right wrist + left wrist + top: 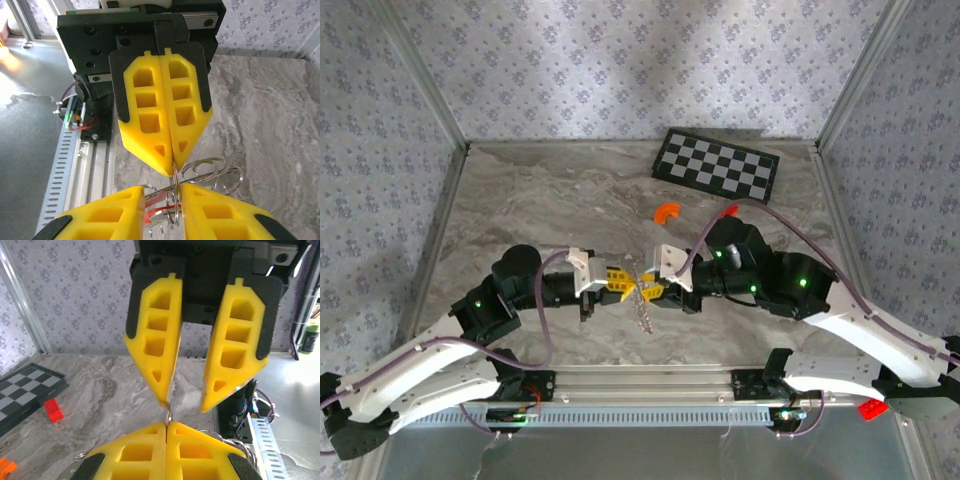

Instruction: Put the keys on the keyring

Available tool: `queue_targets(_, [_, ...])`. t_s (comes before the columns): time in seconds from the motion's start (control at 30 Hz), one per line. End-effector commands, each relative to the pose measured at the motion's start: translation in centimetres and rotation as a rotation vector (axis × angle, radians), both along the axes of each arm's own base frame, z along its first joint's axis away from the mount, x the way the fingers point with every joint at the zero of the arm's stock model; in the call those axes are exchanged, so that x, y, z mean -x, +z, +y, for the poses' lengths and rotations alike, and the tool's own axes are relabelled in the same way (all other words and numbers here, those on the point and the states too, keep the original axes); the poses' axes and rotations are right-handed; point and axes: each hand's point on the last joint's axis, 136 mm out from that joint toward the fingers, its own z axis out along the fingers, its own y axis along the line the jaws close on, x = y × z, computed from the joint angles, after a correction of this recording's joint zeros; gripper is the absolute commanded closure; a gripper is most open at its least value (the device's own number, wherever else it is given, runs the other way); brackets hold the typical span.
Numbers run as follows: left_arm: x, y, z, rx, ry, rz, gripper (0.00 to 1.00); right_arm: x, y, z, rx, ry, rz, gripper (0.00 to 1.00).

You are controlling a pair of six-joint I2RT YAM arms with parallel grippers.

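My two grippers meet tip to tip above the middle of the table. The left gripper [625,283] [167,423] is shut, pinching a thin silvery ring of the keyring [168,414] [175,176] between its yellow tips. More rings and chain hang below in the top view [642,312]. The right gripper [651,287] [163,188] stands open with a narrow gap. The pinched ring and the red-headed keys [159,212] lie in that gap. From the left wrist, one right fingertip [163,399] touches the ring and the other stays apart.
A black-and-white checkered board [716,166] lies at the back right. An orange arc piece [666,211] and a small red brick [728,211] lie in front of it. Another red piece [871,409] sits by the right arm's base. A slotted metal rail [650,400] runs along the near edge.
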Motion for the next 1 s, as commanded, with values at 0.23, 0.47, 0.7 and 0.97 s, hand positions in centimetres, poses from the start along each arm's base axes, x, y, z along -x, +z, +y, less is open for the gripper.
queue_targets(0.23, [1.8, 4.8, 0.4, 0.220, -0.090, -0.047, 1.00, 0.4, 1.3, 0.0, -0.094, 0.016, 0.038, 0.72])
queue_targets(0.47, [1.8, 5.0, 0.4, 0.262, -0.094, -0.046, 1.00, 0.5, 1.2, 0.0, -0.141, 0.029, 0.054, 0.77])
queue_targets(0.7, [1.8, 5.1, 0.4, 0.268, -0.094, -0.043, 1.00, 0.1, 1.2, -0.1, -0.162, 0.021, 0.048, 0.88])
queue_targets(0.97, [1.8, 4.8, 0.5, 0.250, -0.090, -0.042, 1.00, 0.2, 1.5, -0.2, -0.195, 0.027, 0.044, 0.88])
